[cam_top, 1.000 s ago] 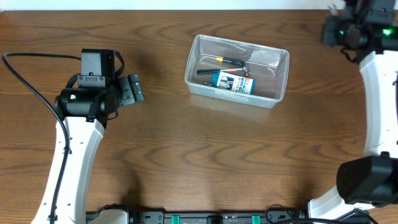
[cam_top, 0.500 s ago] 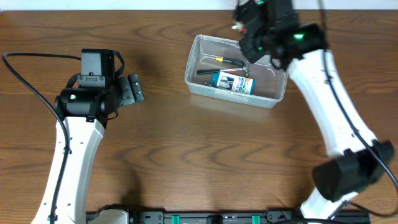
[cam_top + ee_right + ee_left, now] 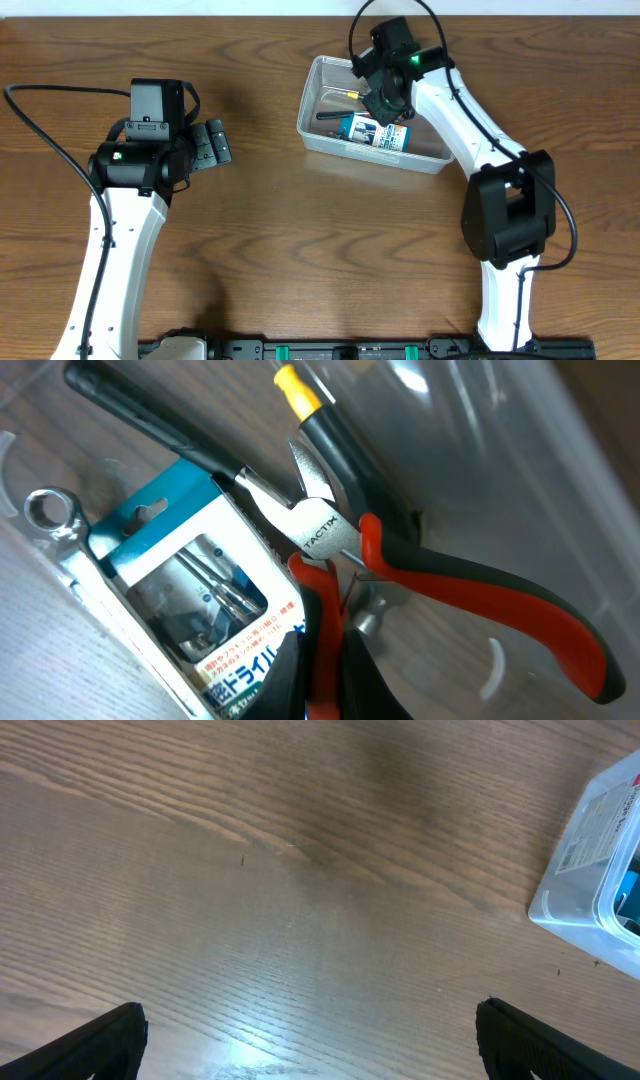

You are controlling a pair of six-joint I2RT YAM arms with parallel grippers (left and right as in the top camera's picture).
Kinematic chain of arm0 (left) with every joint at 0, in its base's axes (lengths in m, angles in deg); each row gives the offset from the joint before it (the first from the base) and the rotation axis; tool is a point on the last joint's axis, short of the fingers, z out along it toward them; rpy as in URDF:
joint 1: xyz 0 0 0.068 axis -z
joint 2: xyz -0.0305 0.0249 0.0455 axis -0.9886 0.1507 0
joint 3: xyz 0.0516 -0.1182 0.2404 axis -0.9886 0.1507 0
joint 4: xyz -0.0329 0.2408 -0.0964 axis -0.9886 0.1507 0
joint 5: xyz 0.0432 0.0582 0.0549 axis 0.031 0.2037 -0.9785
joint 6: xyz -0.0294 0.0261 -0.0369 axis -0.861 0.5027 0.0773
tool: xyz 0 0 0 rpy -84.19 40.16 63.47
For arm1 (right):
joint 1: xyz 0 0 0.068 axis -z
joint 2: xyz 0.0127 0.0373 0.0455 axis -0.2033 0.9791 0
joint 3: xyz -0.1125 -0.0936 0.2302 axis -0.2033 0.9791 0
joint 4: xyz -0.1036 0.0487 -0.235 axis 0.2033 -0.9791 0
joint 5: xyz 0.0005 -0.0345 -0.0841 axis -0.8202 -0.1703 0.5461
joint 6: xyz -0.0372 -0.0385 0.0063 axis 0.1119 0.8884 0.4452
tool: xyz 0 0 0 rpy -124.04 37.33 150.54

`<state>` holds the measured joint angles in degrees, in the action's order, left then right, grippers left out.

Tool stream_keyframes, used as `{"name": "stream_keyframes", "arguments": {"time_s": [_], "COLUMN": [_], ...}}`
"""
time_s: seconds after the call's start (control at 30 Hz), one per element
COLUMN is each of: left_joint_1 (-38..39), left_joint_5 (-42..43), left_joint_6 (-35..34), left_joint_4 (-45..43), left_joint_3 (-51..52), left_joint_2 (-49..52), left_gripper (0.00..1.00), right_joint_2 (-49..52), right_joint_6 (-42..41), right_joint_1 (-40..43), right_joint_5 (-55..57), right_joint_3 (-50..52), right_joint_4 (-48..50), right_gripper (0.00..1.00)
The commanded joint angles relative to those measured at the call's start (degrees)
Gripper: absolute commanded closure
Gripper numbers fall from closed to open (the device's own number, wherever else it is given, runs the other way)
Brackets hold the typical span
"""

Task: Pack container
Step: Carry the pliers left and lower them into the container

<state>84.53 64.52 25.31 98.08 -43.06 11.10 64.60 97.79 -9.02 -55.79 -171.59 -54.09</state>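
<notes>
Overhead, you see the container [image 3: 425, 160], a clear rectangular plastic tub with rounded corners and a rim. It stands on the brown wood-grain table [image 3: 300, 250], right of centre and toward the far side. Your right gripper [image 3: 386, 100] reaches down inside it, just beside the small blue-and-white cardboard box [image 3: 375, 132] lying on its floor. Your left gripper [image 3: 212, 145] hangs over bare wood well to the left of the tub, jaws spread wide and holding nothing.

Left wrist view: your two black fingertips [image 3: 90, 1045] stand far apart at the bottom corners, with only table between them. A rounded corner of the container [image 3: 590, 870] shows at the right edge, apart from the fingers.

Right wrist view: you are looking down into the tub. Your right gripper [image 3: 322, 655] is clenched on one handle of the red-and-black-handled steel pliers [image 3: 325, 530], and the other handle splays off to the right. The pliers' nose points up at a black-handled tool with a yellow tip [image 3: 300, 390]. The blue-and-white box [image 3: 190, 590] sits just left of the pliers, and the ring end of a silver wrench [image 3: 45, 508] lies beside the box's corner.
</notes>
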Motion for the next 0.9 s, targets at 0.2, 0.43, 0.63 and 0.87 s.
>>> {"name": "stream_keyframes", "arguments": {"time_s": [0.2, 0.43, 0.63, 0.87], "left_joint_1": [-0.3, -0.3, -0.3, -0.3], "left_joint_5": [-0.9, -0.9, -0.9, -0.9], "left_joint_6": [-0.3, -0.3, -0.3, -0.3], "left_joint_4": [0.2, 0.2, 0.2, 0.2], "left_joint_3": [-0.7, -0.7, -0.7, -0.7], "left_joint_2": [0.0, 0.0, 0.0, 0.0], "left_gripper": [0.02, 0.02, 0.02, 0.02], "right_joint_2": [0.0, 0.0, -1.8, -9.9], "right_joint_6": [-0.9, -0.9, -6.9, -12.0], "right_joint_1": [-0.2, -0.3, -0.3, -0.3], "right_joint_5": [-3.3, -4.1, -4.1, -4.1], "right_joint_3": [-0.5, -0.5, -0.7, -1.5], "right_joint_4": [-0.7, -2.4, -3.2, -7.3], "right_gripper": [0.97, 0.56, 0.5, 0.37]}}
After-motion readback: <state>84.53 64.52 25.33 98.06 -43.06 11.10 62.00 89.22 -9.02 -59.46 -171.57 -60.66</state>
